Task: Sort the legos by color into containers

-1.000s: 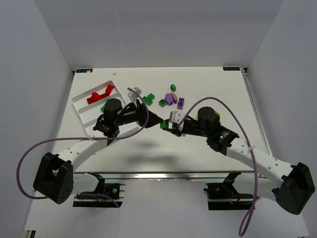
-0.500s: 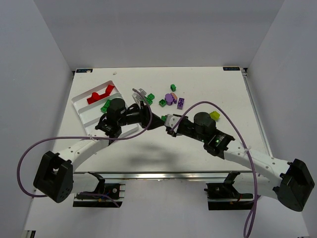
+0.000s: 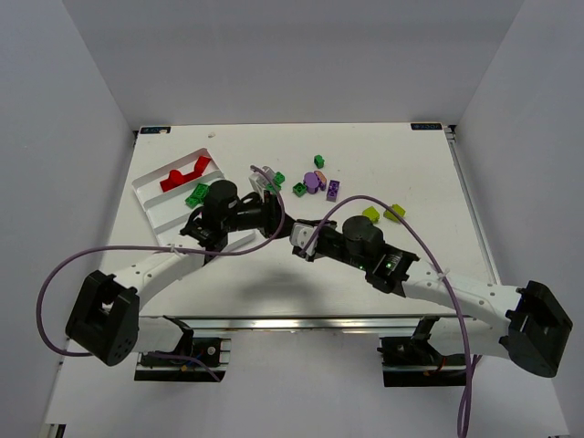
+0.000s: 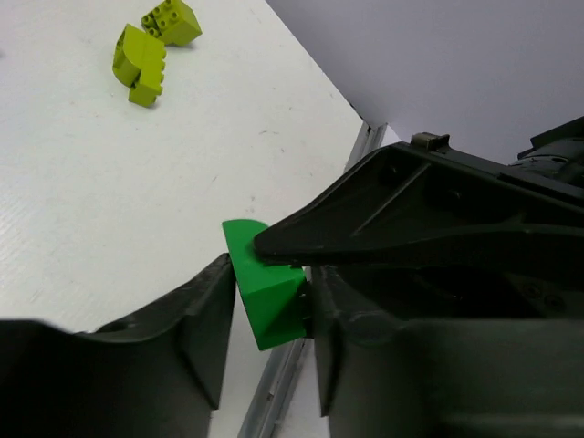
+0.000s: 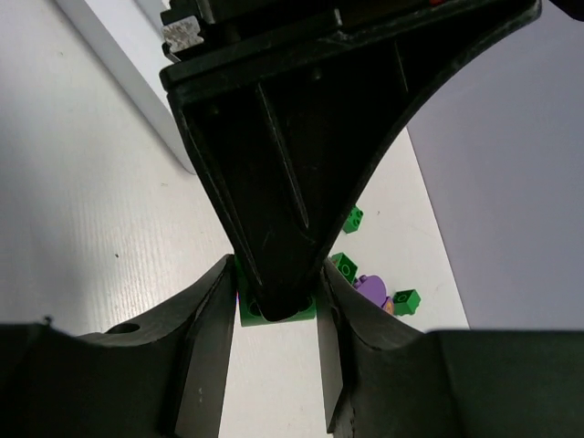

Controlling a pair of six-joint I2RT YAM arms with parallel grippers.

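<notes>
Right gripper [image 5: 276, 290]: both dark fingers [image 5: 205, 351] pressed against the sides of the held green lego [image 5: 248, 316].
Held green lego: only its lower edge and corners showed; its middle was hidden.
Left gripper [image 5: 274, 301]: a black ribbed wedge came down from the frame top, tip over the lego; its grip was unreadable here.
Table [image 5: 82, 228]: white.
White raised strip [image 5: 128, 82]: upper left, identity unclear.
Loose pieces, right of fingers: far green brick [image 5: 353, 219], nearer green brick [image 5: 344, 266], third green brick [image 5: 407, 302], purple rounded brick [image 5: 372, 288].
Wall [image 5: 511, 182]: grey-violet.
</notes>
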